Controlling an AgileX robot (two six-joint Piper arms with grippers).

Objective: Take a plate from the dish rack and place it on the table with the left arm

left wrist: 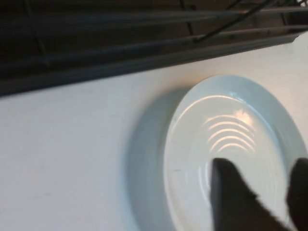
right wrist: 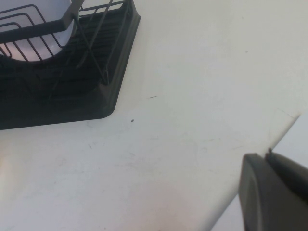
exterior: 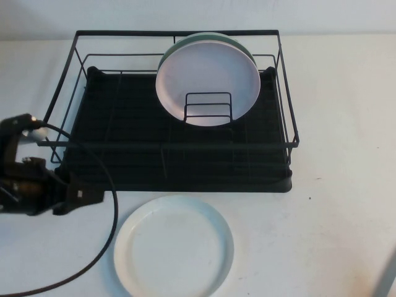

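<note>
The plate (exterior: 174,246) lies flat on the table (exterior: 334,235) near its front edge, just before the dish rack (exterior: 173,111). The left gripper (exterior: 77,195) hangs at the plate's left, fingers (left wrist: 231,197) apart and empty — tips short of its rim. The right gripper (right wrist: 269,192) sits by the front right corner — closed and empty.

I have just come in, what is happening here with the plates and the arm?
A white plate lies flat on the table, just in front of the dish rack. The left gripper is beside and above it with its fingers apart, holding nothing. A pink plate and a green plate stand in the rack. The right gripper is parked at the table's right edge.
</note>
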